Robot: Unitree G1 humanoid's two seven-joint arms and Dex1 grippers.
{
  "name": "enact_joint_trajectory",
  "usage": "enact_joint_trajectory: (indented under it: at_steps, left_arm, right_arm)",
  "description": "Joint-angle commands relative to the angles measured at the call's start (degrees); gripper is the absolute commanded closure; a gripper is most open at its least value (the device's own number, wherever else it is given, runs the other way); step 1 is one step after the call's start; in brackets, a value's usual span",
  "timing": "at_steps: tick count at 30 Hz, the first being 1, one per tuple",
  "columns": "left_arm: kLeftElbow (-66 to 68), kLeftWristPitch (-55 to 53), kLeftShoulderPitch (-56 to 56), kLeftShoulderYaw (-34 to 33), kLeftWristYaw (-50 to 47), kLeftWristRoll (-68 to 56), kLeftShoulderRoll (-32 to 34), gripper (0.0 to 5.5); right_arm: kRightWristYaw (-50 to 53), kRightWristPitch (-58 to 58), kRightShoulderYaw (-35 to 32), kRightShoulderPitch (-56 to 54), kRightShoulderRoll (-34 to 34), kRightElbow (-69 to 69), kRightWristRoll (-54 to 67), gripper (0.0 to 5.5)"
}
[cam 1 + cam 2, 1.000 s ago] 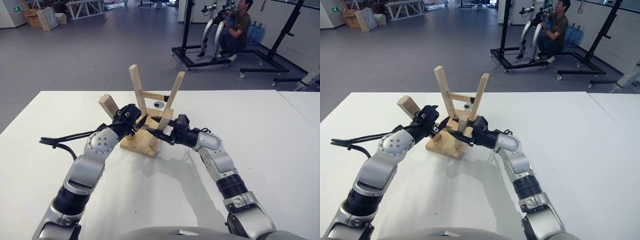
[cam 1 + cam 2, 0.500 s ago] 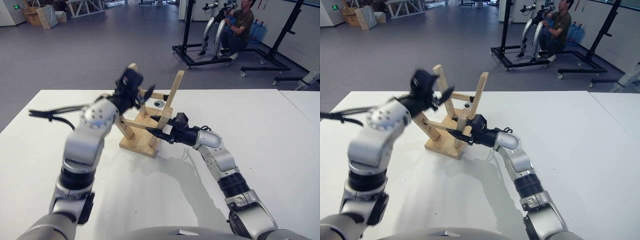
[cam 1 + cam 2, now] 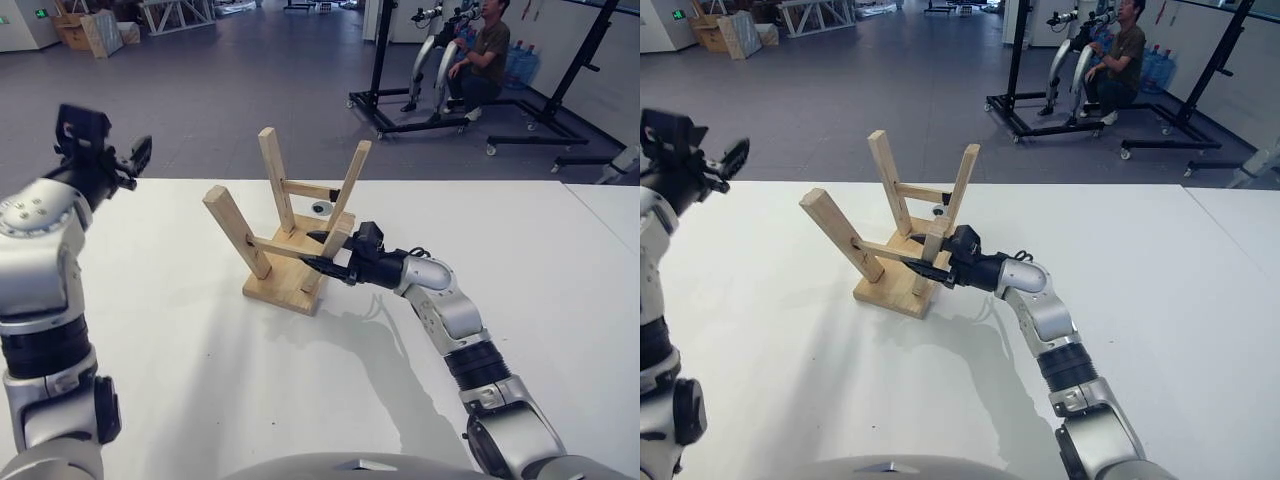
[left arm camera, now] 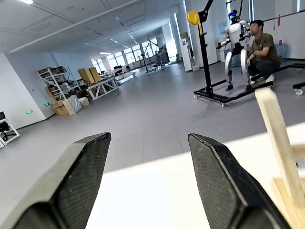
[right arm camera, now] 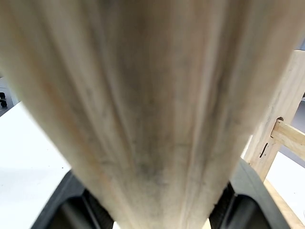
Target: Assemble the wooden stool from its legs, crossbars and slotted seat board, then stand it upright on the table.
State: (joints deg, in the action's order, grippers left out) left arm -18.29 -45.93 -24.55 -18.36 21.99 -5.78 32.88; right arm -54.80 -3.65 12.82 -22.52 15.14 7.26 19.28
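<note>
One square-sawn wooden leg [image 5: 143, 105] seems gripped by right claw [image 3: 318, 251].

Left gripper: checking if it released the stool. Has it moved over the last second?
Yes. The left gripper swung from the stool up and away to the robot's left, open.

The left arm is held high, out to the left, its left gripper [image 4: 148, 143] half open. The right arm stretches forward with elbow bent. Its right gripper [image 3: 322, 252] appears clamped around a stool leg [image 5: 152, 95].
</note>
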Motion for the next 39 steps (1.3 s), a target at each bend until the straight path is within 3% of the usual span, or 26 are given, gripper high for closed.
enact_joint_trajectory:
  at_steps: [1, 18, 39]
  left_arm:
    - [0.42, 2.51, 4.34, 5.12, -1.57, -0.16, -4.77, 2.51]
    - [-9.31, -2.02, 3.77, 16.78, -6.28, -1.18, -12.58, 2.51]
    - [-9.32, -1.73, 5.96, 19.09, -6.34, 0.66, -14.56, 2.51]
  right_arm:
    - [-1.84, -4.36, 1.37, 1.45, 1.75, 1.05, -0.7, 3.44]
    - [-2.7, -15.93, 5.85, -4.01, 3.93, -0.41, -1.69, 3.44]
    - [-0.25, -13.55, 6.06, -2.97, 0.9, 7.63, -2.78, 3.44]
